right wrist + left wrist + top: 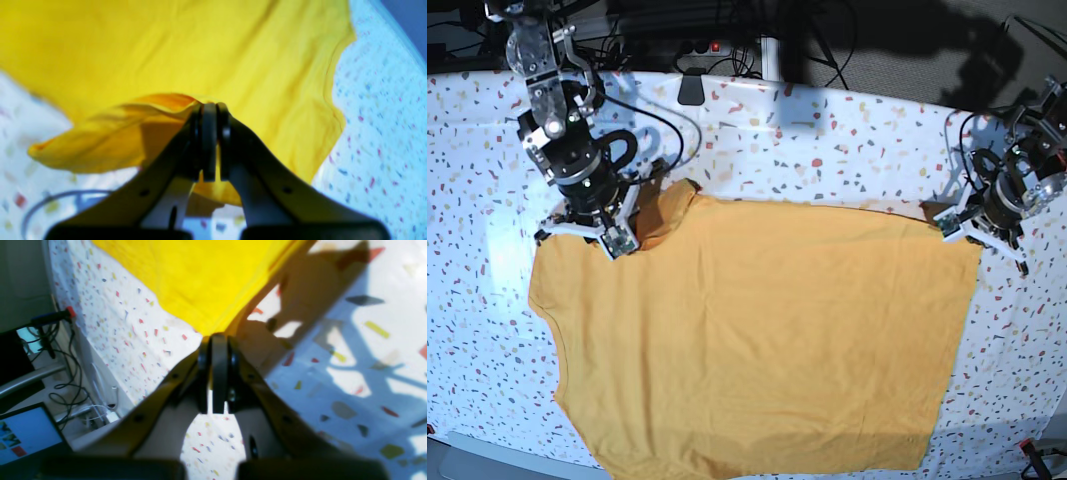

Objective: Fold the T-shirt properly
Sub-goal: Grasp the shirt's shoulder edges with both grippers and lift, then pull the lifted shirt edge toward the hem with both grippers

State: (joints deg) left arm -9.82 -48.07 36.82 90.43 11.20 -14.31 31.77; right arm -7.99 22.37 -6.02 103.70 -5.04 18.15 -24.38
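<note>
I see the mustard-yellow T-shirt spread mostly flat on the speckled tablecloth that covers the desk, filling the middle and near part of the base view. My left tool sits at the far hem corner of the T-shirt, its jaws pressed together and pinching that corner; in the left wrist view the left tool has the yellow cloth running to a point right at its tips, with its own shadow falling on the tablecloth beside it. My right tool is at the shoulder end of the T-shirt, beside the neck opening, jaws pressed together on a lifted fold. In the right wrist view the right tool grips that raised flap, which stands above the rest of the T-shirt.
</note>
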